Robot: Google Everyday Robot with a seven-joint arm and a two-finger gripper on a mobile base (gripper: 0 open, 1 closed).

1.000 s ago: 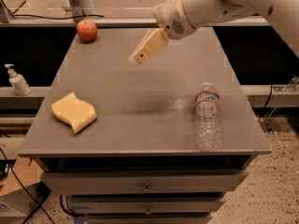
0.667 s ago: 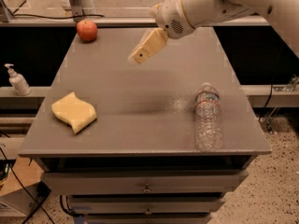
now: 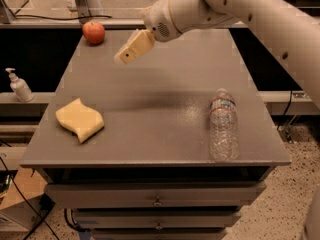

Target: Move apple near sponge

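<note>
**Red apple untouched, gripper now closer to it**

Red-orange and round, the apple sits at the far corner of the grey table, exactly where it was a second ago. What has changed is me: my gripper has slid sideways above the tabletop and now hangs near the apple, which lies just beyond it and to its left as the camera sees it. I am not touching it. I carry nothing, and whether my gripper is open or closed I cannot tell from this angle.

The sponge has not moved either; it lies flat on the near side of the table, well apart from my gripper, below and a little left of it in the view. The plastic bottle lies on its side far off on my gripper's other side.

I judge this as the approach to the pick: the apple is not yet grasped, so the carry across to the sponge is all ahead. Next I need to close the last gap and come down over the fruit.
</note>
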